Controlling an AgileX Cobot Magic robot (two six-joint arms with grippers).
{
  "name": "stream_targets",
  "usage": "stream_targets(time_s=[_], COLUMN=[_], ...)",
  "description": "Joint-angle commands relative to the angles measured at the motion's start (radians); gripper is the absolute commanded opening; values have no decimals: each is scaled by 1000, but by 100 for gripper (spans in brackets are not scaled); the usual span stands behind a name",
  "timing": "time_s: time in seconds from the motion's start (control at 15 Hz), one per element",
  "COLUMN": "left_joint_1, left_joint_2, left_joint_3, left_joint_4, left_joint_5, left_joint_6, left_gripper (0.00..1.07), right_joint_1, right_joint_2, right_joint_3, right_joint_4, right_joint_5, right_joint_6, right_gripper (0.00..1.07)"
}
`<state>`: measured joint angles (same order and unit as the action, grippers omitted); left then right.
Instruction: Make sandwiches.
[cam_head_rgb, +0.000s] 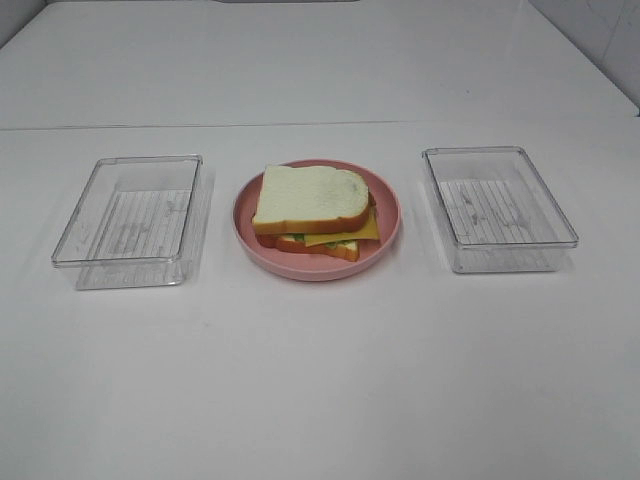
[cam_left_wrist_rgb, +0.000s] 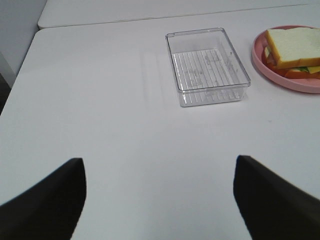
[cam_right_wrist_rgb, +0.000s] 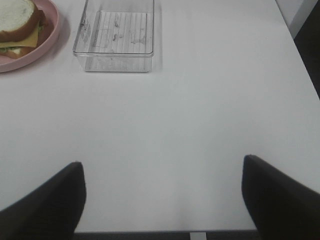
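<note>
White matte tabletop (cam_head_rgb: 320, 380), smooth, fills almost the whole high view. A faint seam runs across it in the upper third of the frame, where a second white surface (cam_head_rgb: 300, 60) butts on behind. Grey wall shows at the upper left corner; pale tiled wall at the upper right corner.

Centre of the frame: round pink plate (cam_head_rgb: 392, 205) flat on the table. On it the stacked toy sandwich (cam_head_rgb: 310, 200): white bread slice with orange-brown crust on top, yellow cheese square poking out at the lower right, a sliver of green lettuce under it, a second crusted slice at the bottom. Stack sits slightly left of the plate's middle.

Left of the plate, near but apart: clear rectangular plastic tray (cam_head_rgb: 128, 222) with a ribbed floor. Right of the plate, also apart: a matching clear ribbed tray (cam_head_rgb: 498, 208).

Left wrist view: left gripper (cam_left_wrist_rgb: 160, 200) over bare table, dark fingers (cam_left_wrist_rgb: 50, 200) at the lower corners of the frame, spread wide, holding nothing. Tray at upper centre, plate at the upper right edge.

Right wrist view: right gripper (cam_right_wrist_rgb: 162, 200) likewise spread wide and empty, above the table's near edge; dark floor at the right edge.
</note>
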<state>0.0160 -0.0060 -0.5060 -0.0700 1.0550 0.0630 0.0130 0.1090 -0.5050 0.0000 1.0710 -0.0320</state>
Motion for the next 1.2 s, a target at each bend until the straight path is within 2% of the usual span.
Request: stream_targets(time_s=[0.07,0.4,1.2], left_joint_1=[2,2,2], left_joint_2=[-25,-25,-25], left_joint_3=[7,7,7], left_joint_4=[-8,-8,-8], left_joint_5=[-10,-10,-10], left_joint_6=[0,0,0], left_gripper=[77,77,77], right_joint_1=[-39,-47,-47], right_joint_2=[-9,-128,-127], right_joint_3=[0,0,0], right_joint_4=[0,0,0], right_joint_5=[-13,-13,-13], right_joint_6=[-4,-4,-4], right_gripper=[81,81,81])
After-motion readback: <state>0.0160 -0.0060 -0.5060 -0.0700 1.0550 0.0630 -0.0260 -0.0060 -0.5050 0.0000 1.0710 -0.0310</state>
